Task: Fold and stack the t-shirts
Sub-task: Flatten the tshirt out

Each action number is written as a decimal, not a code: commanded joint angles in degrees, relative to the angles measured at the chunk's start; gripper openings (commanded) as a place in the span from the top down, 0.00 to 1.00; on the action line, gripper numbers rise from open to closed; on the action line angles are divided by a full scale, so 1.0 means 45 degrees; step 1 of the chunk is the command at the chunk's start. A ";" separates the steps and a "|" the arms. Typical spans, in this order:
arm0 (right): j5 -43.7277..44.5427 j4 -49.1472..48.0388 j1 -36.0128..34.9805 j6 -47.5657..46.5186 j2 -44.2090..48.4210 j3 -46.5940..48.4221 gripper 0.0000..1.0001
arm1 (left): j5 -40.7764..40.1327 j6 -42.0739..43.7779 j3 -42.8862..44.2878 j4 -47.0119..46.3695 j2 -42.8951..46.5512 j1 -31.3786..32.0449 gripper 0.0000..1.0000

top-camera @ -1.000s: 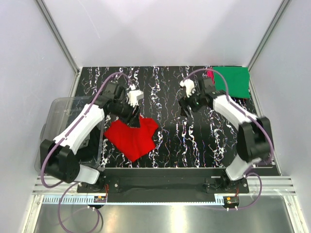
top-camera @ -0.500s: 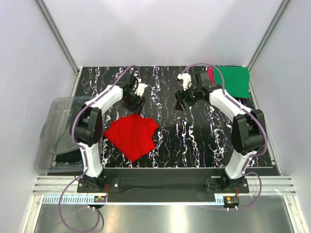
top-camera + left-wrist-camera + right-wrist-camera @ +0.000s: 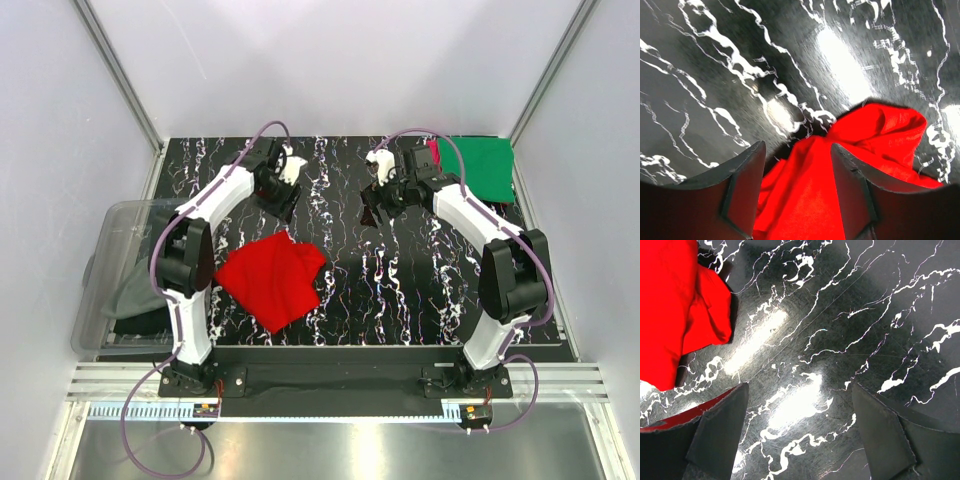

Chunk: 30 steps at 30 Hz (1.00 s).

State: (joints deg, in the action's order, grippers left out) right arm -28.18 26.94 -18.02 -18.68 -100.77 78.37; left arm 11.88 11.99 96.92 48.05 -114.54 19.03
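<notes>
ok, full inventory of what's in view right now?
red t-shirt: 1, bright red, rumpled, near-left part of the table
green t-shirt: 1, green, folded flat, far right corner
pink cloth: 1, pink, only a sliver showing at the green t-shirt's left edge
bin: 1, clear plastic, off the table's left edge
grey cloth: 1, grey, inside the bin
table: 1, black with white veins
left arm: 1, white and black, wrist just beyond the red t-shirt, jaws open, empty
right arm: 1, white and black, wrist over the far middle of the table, jaws open, empty
</notes>
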 commanded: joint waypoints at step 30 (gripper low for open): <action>0.2532 -0.0322 0.0956 0.0810 0.0069 0.1900 0.07 | 0.6162 0.0813 0.7675 0.2115 -0.0406 0.0458 1.00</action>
State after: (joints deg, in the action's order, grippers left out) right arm -19.99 27.29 -16.10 -17.39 -101.06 82.35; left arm 29.19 15.22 123.09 59.70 -119.35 19.44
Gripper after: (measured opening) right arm 0.927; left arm 0.016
